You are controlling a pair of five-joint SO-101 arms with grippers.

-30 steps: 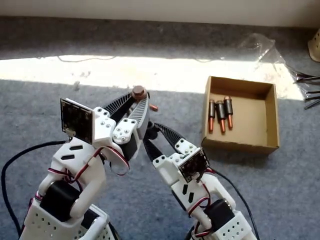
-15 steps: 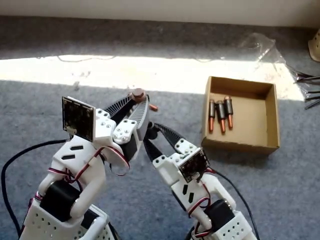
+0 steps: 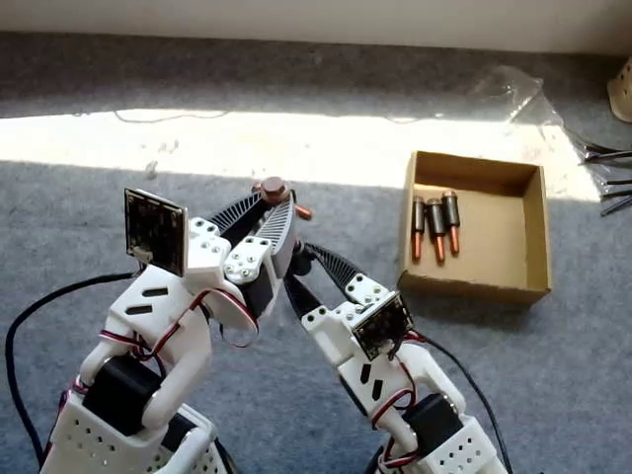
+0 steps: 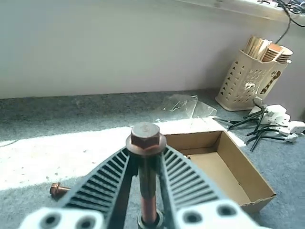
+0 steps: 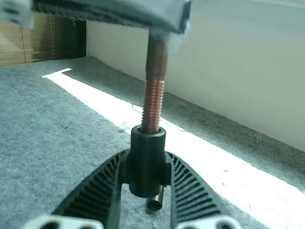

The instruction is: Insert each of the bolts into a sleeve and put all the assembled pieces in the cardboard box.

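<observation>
My left gripper (image 4: pixel 145 164) is shut on a copper bolt (image 4: pixel 146 143), held upright by its shank, hex head on top (image 3: pixel 273 187). The bolt's threaded end (image 5: pixel 152 105) goes down into a black sleeve (image 5: pixel 147 160), and my right gripper (image 5: pixel 145 183) is shut on that sleeve. In the high view the two grippers meet at mid-table, the right gripper (image 3: pixel 301 272) just below the left gripper (image 3: pixel 269 212). The cardboard box (image 3: pixel 533 242) at the right holds three assembled pieces (image 3: pixel 435 226). A loose copper bolt (image 4: pixel 57 189) lies on the carpet beside the grippers, and another sleeve (image 5: pixel 156 202) lies under the held one.
A clear plastic bag (image 3: pixel 509 94) lies behind the box. Black cables (image 3: pixel 607 178) and a perforated holder (image 4: pixel 252 76) sit at the far right. A sunlit strip (image 3: pixel 197 143) crosses the grey carpet near the wall.
The left arm has shifted slightly, its wrist board rising a little while the bolt stays over the sleeve. The right arm has kept still.
</observation>
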